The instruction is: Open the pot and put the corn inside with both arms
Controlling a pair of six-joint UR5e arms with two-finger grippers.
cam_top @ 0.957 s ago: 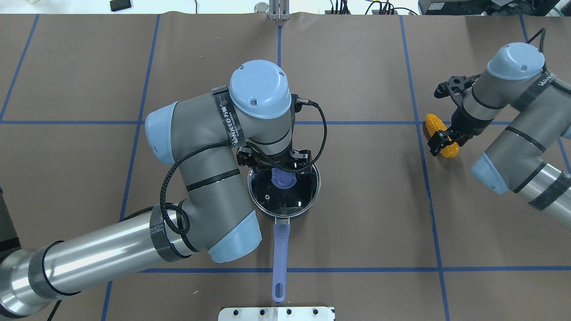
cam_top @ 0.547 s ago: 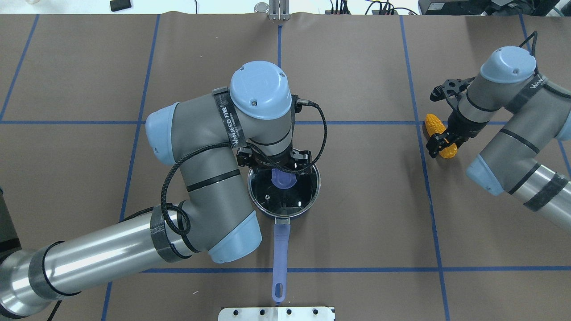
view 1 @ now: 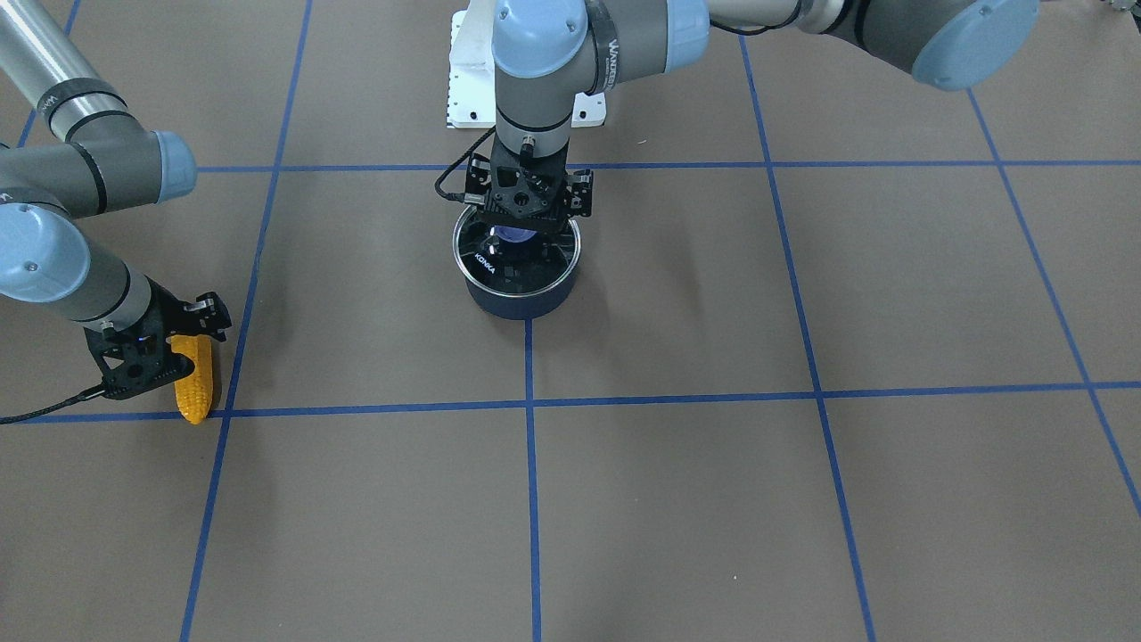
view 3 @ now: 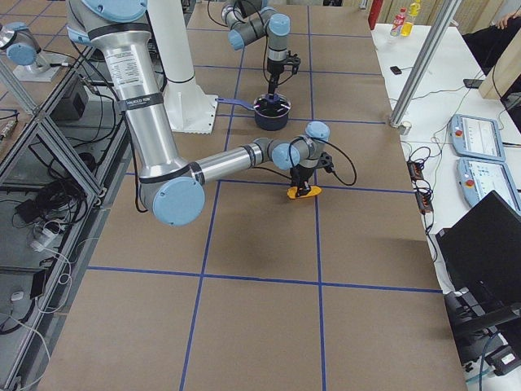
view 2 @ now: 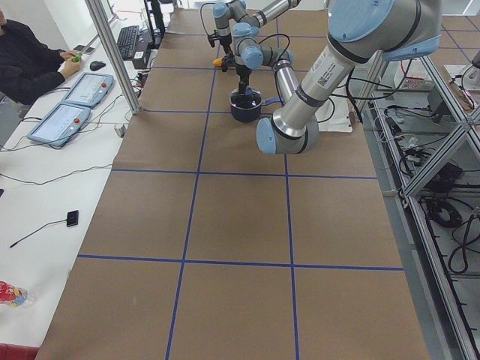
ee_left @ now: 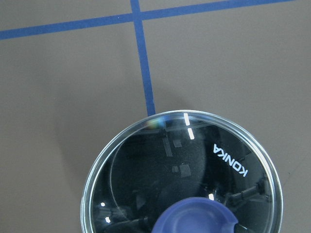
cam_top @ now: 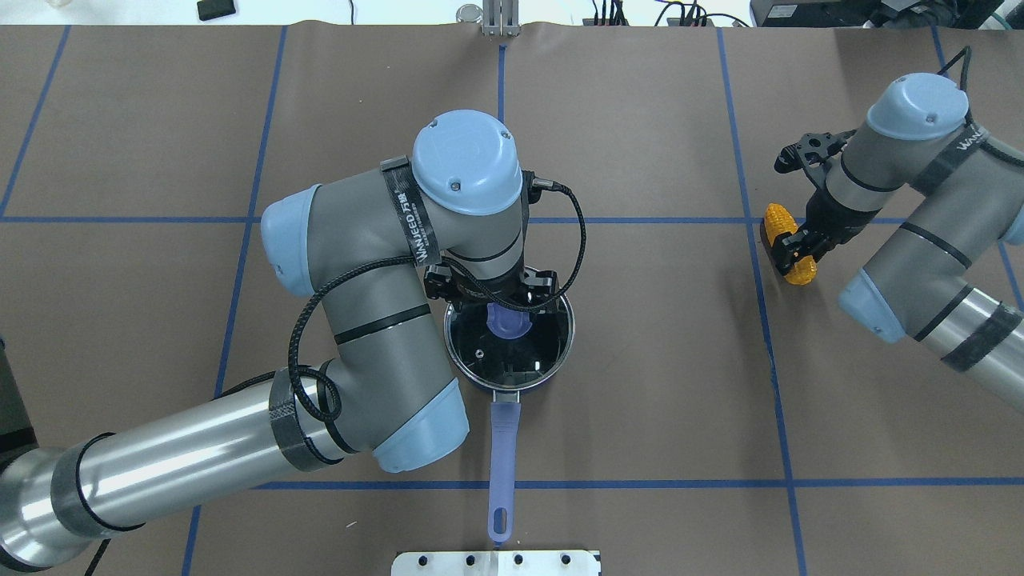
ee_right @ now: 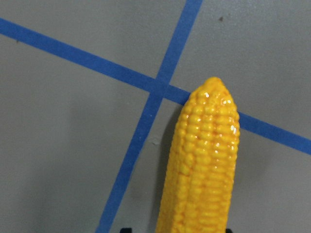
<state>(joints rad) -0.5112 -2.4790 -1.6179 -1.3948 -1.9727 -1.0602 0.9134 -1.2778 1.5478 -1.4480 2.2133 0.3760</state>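
Brown counter [cam_top: 640,360] w/ blue tape grid [cam_top: 640,220]. My L arm [cam_top: 368,264] reaches to the centre, wrist pointing straight down. R arm [cam_top: 920,240] is well off on its own side, wrist tilted.

Pot [view 1: 521,303] sits upright mid-counter on a tape line, handle [cam_top: 504,448] pointing back toward the robot base. Glass lid [cam_top: 520,360] is seated flat on the pot.

L gripper [view 1: 528,212] hangs right over the lid, above the knob [cam_top: 506,322]. It's black on black there, so I can't tell if it's spread or pinching.

R gripper [cam_top: 794,246] is half-open and closing, a fingertip either side of the corn [cam_top: 776,220]; wrist cam shows a gap on one side.

Corn lies flat on the counter, tip by a tape crossing, well apart from the pot. Purple knob sits mid-lid.
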